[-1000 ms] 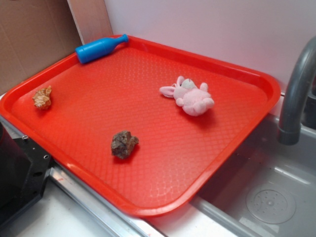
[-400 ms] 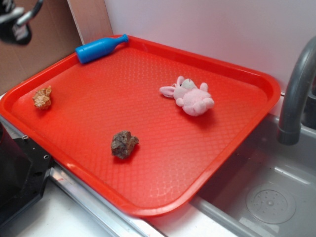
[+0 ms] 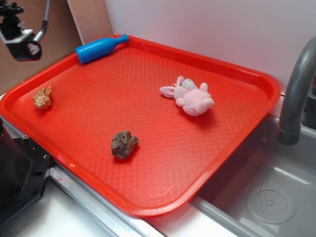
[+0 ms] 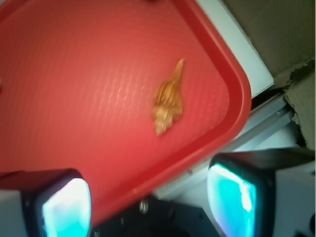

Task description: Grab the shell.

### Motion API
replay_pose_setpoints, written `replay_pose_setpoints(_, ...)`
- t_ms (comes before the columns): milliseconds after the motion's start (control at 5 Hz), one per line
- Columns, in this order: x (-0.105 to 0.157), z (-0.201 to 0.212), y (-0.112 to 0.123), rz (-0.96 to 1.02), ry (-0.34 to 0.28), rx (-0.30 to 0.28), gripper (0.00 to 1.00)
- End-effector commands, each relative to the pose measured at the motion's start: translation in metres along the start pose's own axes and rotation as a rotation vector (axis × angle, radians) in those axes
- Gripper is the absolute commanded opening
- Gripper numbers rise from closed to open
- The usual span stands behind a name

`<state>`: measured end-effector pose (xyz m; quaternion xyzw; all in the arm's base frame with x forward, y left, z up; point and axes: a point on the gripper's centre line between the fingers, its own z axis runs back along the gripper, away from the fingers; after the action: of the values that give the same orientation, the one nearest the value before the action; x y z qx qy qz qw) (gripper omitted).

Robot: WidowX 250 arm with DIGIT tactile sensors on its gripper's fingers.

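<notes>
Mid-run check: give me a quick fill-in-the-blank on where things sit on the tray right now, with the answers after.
1. The shell lies near the tray's ____ corner in the exterior view.
2. The bottle lying on the tray's far rim is ____ in colour.
3. The gripper is open and holds ____.
4. Between the rock and the bunny, the one farther from the shell is the ____.

Missing words: left; blue; nothing; bunny
</notes>
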<state>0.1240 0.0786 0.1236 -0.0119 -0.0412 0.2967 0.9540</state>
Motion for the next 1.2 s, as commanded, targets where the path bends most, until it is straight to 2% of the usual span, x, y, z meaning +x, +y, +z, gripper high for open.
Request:
replay_pose_setpoints(0, 0.027, -0.009, 0.005, 0.009, 0.042, -0.027, 1.0)
replay_pose_setpoints(400, 0.027, -0.009, 0.005, 0.009, 0.042, -0.027, 1.0)
replay_pose_setpoints(800, 0.047, -0.062, 0.002, 0.019, -0.008, -0.02, 1.0)
replay_pose_setpoints(1000, 0.023, -0.073, 0.006, 0.025, 0.002, -0.01, 1.0)
